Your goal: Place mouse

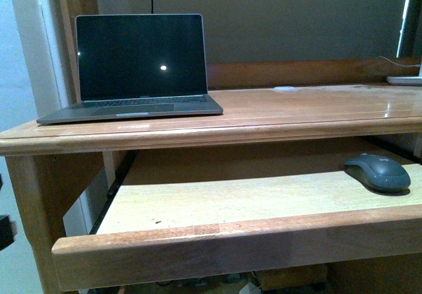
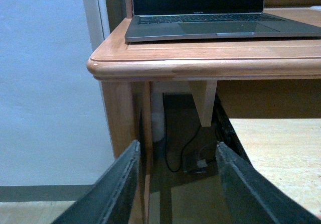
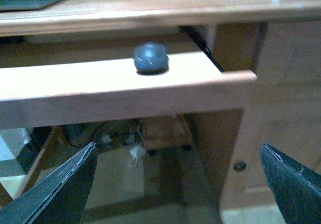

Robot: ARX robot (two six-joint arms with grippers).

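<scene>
The mouse (image 1: 378, 171) is a small dark grey rounded oval. It lies on the right end of the pulled-out wooden tray (image 1: 217, 202) under the desk top. It also shows in the right wrist view (image 3: 150, 58), on the tray near its right end. My right gripper (image 3: 178, 156) is open and empty, low in front of the tray and well short of the mouse. My left gripper (image 2: 176, 148) is open and empty, below the desk's left front corner (image 2: 100, 63). Only a dark part of my left arm shows in the front view, at the left edge.
An open laptop (image 1: 135, 70) with a dark screen stands on the desk top (image 1: 297, 109) at the left; it also shows in the left wrist view (image 2: 210, 13). A white object (image 1: 405, 79) lies at the far right back. Cables and a box (image 3: 163, 131) sit under the desk.
</scene>
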